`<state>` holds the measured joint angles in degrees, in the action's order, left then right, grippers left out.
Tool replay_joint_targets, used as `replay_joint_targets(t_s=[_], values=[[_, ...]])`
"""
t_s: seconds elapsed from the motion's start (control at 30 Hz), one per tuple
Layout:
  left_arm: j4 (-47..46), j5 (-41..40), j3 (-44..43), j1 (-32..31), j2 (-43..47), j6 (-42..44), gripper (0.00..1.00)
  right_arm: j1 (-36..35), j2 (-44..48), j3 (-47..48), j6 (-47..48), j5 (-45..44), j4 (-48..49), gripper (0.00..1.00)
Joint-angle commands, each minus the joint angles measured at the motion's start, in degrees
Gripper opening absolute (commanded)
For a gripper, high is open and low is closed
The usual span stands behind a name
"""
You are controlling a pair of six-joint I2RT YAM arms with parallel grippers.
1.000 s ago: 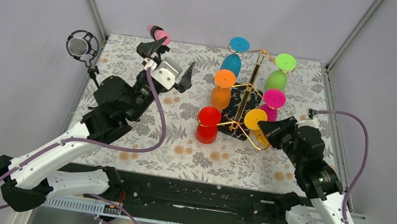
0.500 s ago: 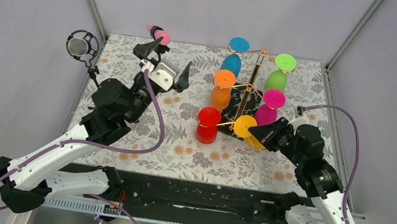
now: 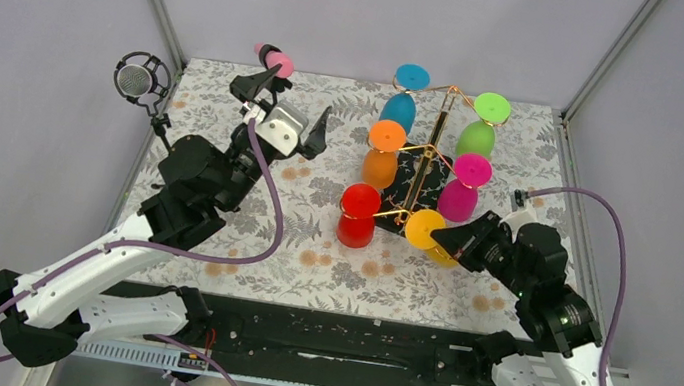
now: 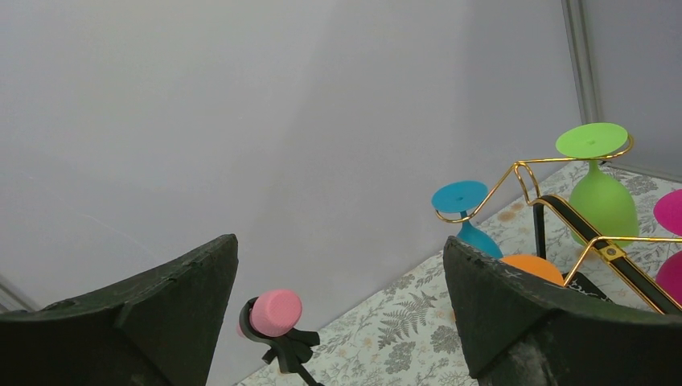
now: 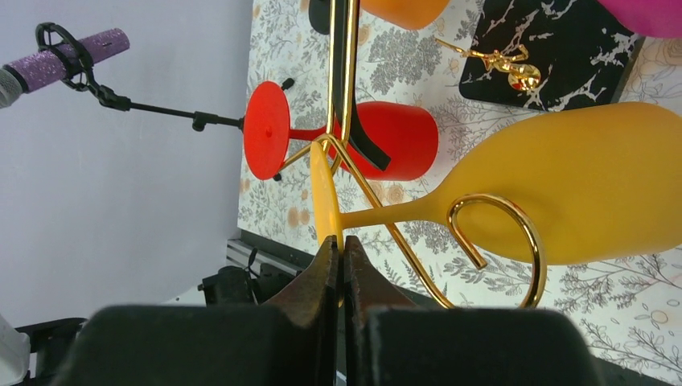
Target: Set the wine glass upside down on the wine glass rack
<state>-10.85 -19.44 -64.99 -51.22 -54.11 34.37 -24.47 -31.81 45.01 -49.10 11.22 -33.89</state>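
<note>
The yellow wine glass hangs foot-up at the front arm of the gold wine glass rack, which stands on a black speckled base. My right gripper is shut on the rim of the glass's foot. In the right wrist view the gripper pinches the thin yellow foot disc, and the yellow wine glass's bowl lies behind the rack's curled loop, its stem crossing the gold wire. My left gripper is open and empty, raised at the back left, well apart from the rack; its fingers frame the back wall.
Red, orange, blue, green and magenta glasses hang upside down on the other rack arms. A pink microphone and a grey one stand at the back left. Walls enclose the floral table.
My right gripper has carried the yellow glass forward and slightly left, toward the table's near edge, along the rack's front arm. The left arm has barely moved.
</note>
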Motion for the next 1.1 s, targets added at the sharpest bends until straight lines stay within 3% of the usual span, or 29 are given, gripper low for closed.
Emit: replay_joint_targets(t_s=[0.0, 0.53, 1.07], values=[[-3.3, 0.2, -0.2, 0.2, -0.1, -1.3, 0.99, 0.2, 0.3, 3.6, 2.2, 2.0, -2.6, 0.0], [-3.5, 1.9, -1.0, 0.2, -1.7, -3.2, 0.99, 0.2, 6.2, 3.0, 0.1, -1.5, -7.9, 0.0], [-3.6, 2.8, -1.3, 0.2, -2.5, -3.8, 0.99, 0.2, 11.4, 3.9, -2.0, -14.5, -11.6, 0.0]])
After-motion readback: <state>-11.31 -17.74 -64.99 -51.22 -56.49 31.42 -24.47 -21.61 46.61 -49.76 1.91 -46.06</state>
